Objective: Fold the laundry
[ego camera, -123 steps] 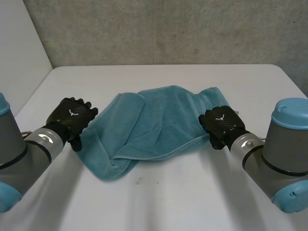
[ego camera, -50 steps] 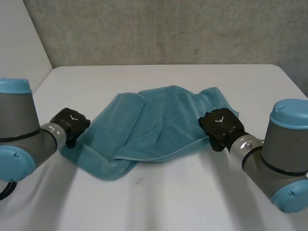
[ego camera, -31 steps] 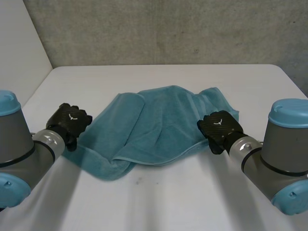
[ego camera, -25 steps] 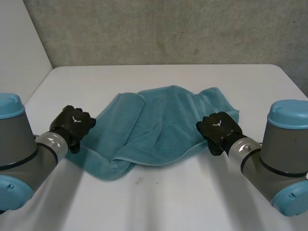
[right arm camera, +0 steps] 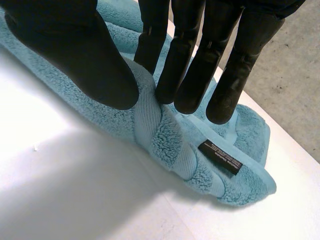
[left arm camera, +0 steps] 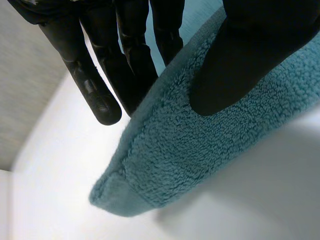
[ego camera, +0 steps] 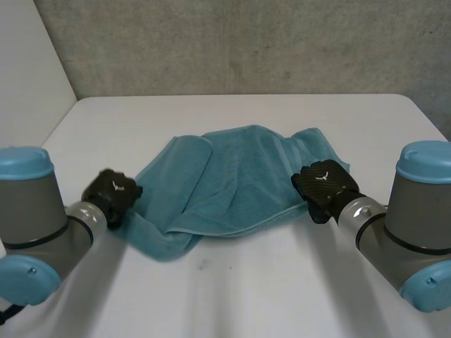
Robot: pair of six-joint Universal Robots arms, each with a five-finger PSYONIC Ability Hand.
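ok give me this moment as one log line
task: fold laundry | left hand: pinching towel at its left end | right hand: pinching right end near label | towel: rumpled on table, not yet folded

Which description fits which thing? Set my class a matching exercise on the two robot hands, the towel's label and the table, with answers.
Things:
1. left black robot hand
2. right black robot hand
3. small black rectangular label
4. white table

Descriptions:
a. lies flat on the teal terry-cloth towel, near its corner
b. pinches the towel's ribbed band, close to the label
c. bears the towel
d. pinches the towel between thumb and fingers near a plain corner

Pairs: 1-d, 2-b, 3-a, 4-c
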